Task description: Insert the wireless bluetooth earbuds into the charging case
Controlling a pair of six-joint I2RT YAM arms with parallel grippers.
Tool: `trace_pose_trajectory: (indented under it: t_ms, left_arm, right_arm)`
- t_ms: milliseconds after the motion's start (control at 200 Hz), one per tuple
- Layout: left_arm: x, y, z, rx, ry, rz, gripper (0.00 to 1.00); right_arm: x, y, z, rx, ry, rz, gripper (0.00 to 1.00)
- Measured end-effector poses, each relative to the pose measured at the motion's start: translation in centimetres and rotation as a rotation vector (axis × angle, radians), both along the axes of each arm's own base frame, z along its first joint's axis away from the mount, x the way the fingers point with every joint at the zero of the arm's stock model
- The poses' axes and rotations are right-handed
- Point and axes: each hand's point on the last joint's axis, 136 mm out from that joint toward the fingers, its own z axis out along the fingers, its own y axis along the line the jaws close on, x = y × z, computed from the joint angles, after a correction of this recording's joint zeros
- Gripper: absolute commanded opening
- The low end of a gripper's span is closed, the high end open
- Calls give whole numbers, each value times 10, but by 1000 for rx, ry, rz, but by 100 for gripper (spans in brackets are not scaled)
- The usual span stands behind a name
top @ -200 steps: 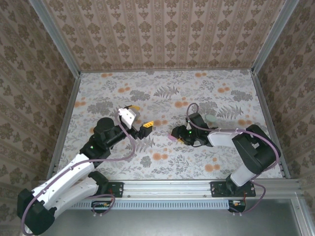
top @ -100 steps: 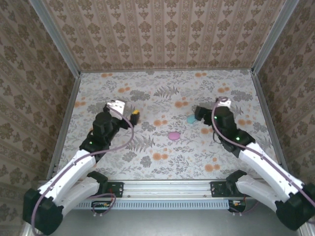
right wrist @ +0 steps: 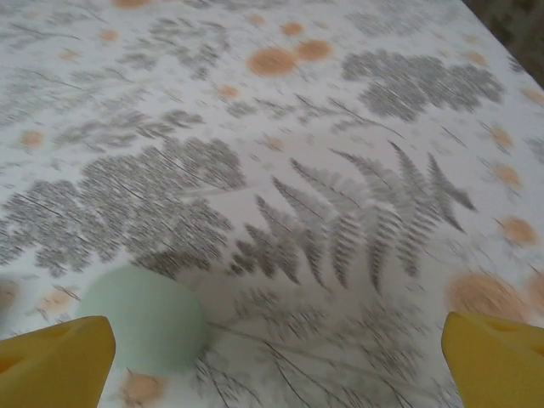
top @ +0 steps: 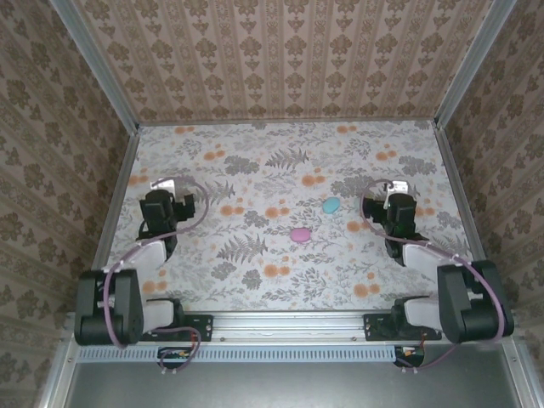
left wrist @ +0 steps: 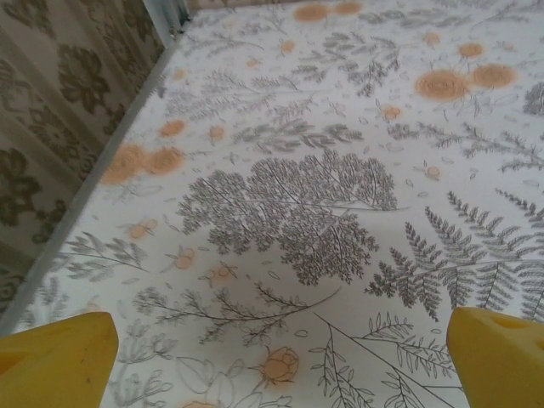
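Two closed pebble-shaped charging cases lie on the flowered cloth, a pink one (top: 299, 235) at the middle and a cyan one (top: 331, 205) just beyond it to the right. A pale mint case (top: 355, 225) lies further right; in the right wrist view this mint case (right wrist: 144, 319) sits beside my left fingertip (right wrist: 55, 361). The earbuds are out of view. My left gripper (top: 161, 195) (left wrist: 276, 365) is folded back at the left side, open over bare cloth. My right gripper (top: 399, 200) (right wrist: 276, 361) is folded back at the right side, open and holding nothing.
Patterned walls with metal corner posts (top: 93, 68) close in the table on three sides. The left gripper looks toward the wall edge (left wrist: 102, 161) at the far left. The arm bases sit on the rail (top: 289, 323) at the near edge.
Both arms have pulled back from the middle to their own sides and folded up. Both grippers opened wide. The pink case stays on the cloth where the right gripper was.
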Motion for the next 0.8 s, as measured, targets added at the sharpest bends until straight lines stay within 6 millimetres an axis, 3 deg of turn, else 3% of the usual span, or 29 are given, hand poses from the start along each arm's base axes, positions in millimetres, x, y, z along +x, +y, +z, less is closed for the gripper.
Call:
trace_pose_trajectory:
  t_ms: [85, 175, 300, 365, 555, 800]
  left_arm:
    - [3, -7, -18, -8, 12, -41, 100]
    - [9, -12, -21, -18, -19, -75, 100]
    - [20, -12, -25, -22, -68, -91, 100]
    - [19, -9, -31, -17, -54, -76, 100]
    - [22, -4, -26, 3, -75, -42, 100]
    - [22, -1, -24, 12, -83, -25, 100]
  right_arm:
    - [12, 7, 7, 4, -59, 53, 100]
    - [23, 10, 10, 9, -115, 90, 100]
    - [23, 15, -14, 16, -93, 126, 100]
    - [23, 13, -15, 15, -91, 112, 100]
    - [30, -5, -3, -9, -125, -2, 100]
    - [29, -8, -2, -31, -126, -37, 100]
